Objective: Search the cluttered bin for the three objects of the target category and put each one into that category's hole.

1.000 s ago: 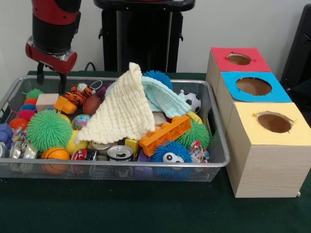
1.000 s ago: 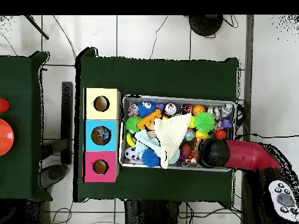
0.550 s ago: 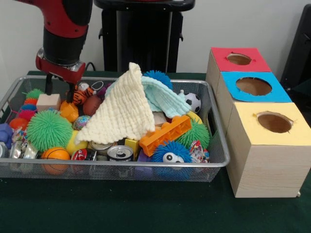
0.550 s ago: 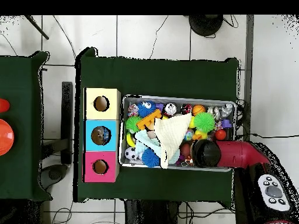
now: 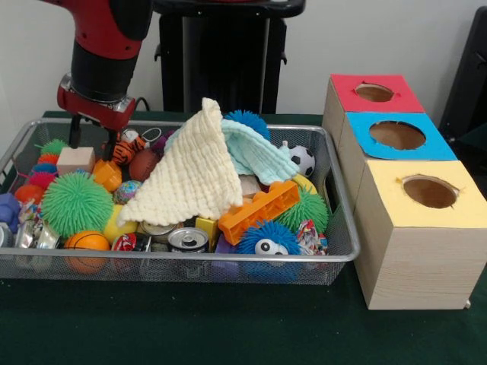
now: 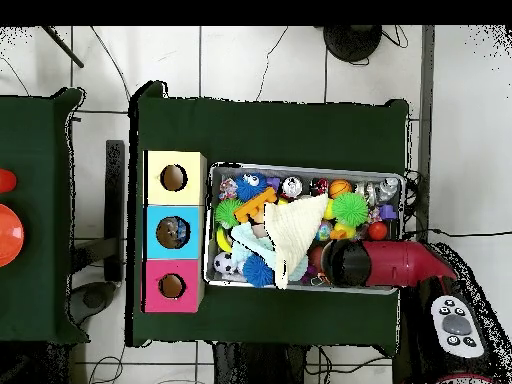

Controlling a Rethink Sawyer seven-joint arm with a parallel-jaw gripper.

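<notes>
The gripper (image 5: 93, 141) hangs over the bin's (image 5: 335, 255) far left corner, its two dark fingers (image 5: 74, 131) spread apart with nothing between them, one tip near the wooden block (image 5: 74, 160), the other just beside the tiger toy (image 5: 125, 149).

A cream cloth (image 5: 192, 175) stands tented in the bin's middle and covers whatever lies under it; a pale blue cloth (image 5: 259, 156) drapes off its right side. An orange brick (image 5: 259, 209) leans against the cream cloth's near edge. A big green spiky ball (image 5: 76, 203) sits by the left wall, a basketball (image 5: 86, 242) and a can (image 5: 187, 240) along the near wall, a blue spiky ball (image 5: 266, 238) with an eye right of the can, and a soccer ball (image 5: 303, 160) by the far right corner.

Three boxes stand right of the bin, each with a hole: red (image 5: 374, 93), blue (image 5: 397, 135), yellow (image 5: 429, 192). Which category is the target cannot be told.
</notes>
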